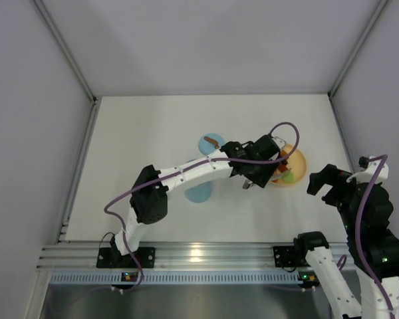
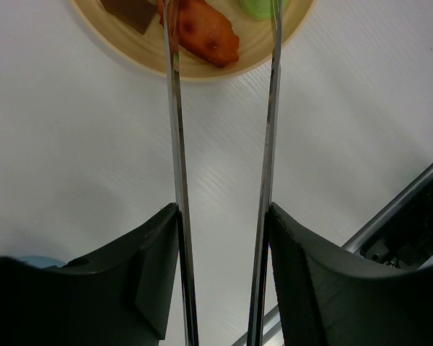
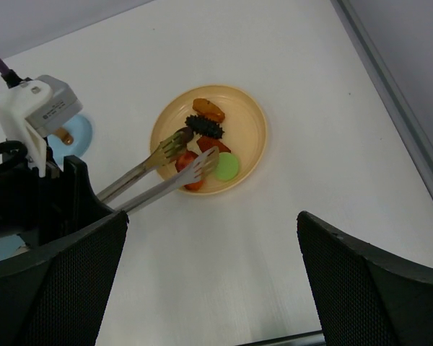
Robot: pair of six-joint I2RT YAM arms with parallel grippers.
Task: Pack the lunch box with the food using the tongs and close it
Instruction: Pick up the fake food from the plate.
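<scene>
My left gripper [image 1: 256,171] [image 2: 224,216] holds the tongs [image 2: 175,144] [image 3: 148,175], gripping their two thin arms from outside. The tong tips stand apart over the orange-yellow plate [image 1: 298,174] [image 3: 251,137], with a red piece [image 3: 189,161] between them. The plate also holds more of the food: an orange piece [image 3: 208,110] [image 2: 206,32], a dark brown one [image 3: 204,127] and a round green one [image 3: 227,166]. The light blue lunch box [image 1: 201,194] stands left of the plate, partly under my left arm. Its lid [image 1: 211,143] [image 3: 73,134] lies flat behind it. My right gripper [image 1: 329,186] [image 3: 209,274] hangs open and empty to the right of the plate.
Grey walls close the table at the left, back and right. An aluminium rail [image 1: 206,256] with both arm bases runs along the near edge. A purple cable [image 1: 282,129] loops over my left wrist.
</scene>
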